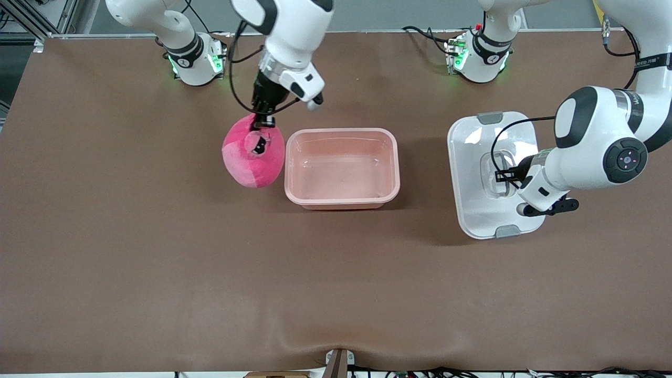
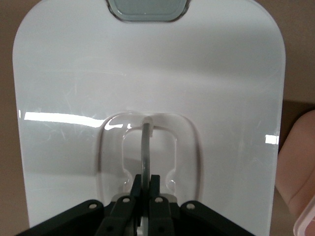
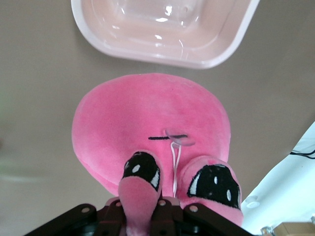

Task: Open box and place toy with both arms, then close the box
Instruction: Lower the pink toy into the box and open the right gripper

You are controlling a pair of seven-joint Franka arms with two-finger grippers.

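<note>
The pale pink box (image 1: 342, 195) stands open and empty mid-table; its rim shows in the right wrist view (image 3: 147, 54). Its white lid (image 1: 472, 173) is held up above the table toward the left arm's end. My left gripper (image 1: 505, 175) is shut on the lid's centre handle (image 2: 145, 147), with the lid (image 2: 74, 73) beneath it. The hot-pink plush toy (image 1: 252, 155) is beside the box toward the right arm's end. My right gripper (image 1: 261, 125) is shut on a fold of the toy (image 3: 147, 123) by its eyes.
A grey clip (image 1: 489, 117) sits at the lid's end nearer the robots' bases and another clip (image 1: 508, 231) at its end nearer the front camera. The arms' bases (image 1: 194, 60) stand at the table's back edge. Brown table (image 1: 157, 273) lies open nearer the front camera.
</note>
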